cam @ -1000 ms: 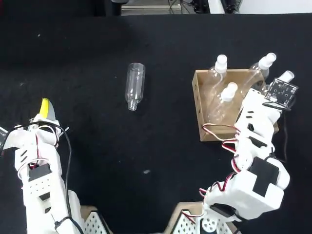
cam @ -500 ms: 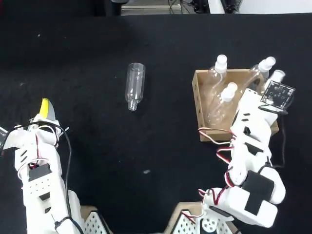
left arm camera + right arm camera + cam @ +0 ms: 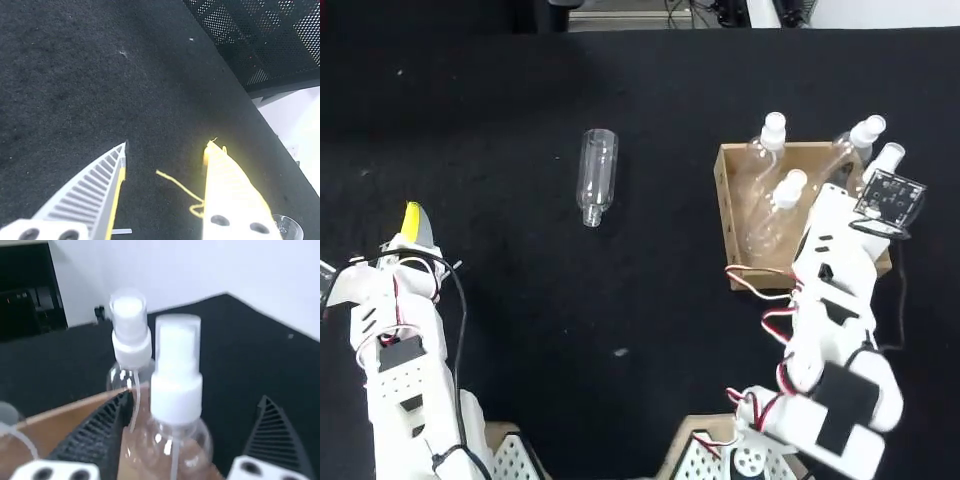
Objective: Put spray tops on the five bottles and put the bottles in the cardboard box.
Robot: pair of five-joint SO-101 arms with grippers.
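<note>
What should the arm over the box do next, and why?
Probably lift the right gripper up and away from the cardboard box. Its fingers stand open on either side of a capped bottle that sits in the box, so that one looks delivered. One uncapped bottle lies on the table, waiting.
</note>
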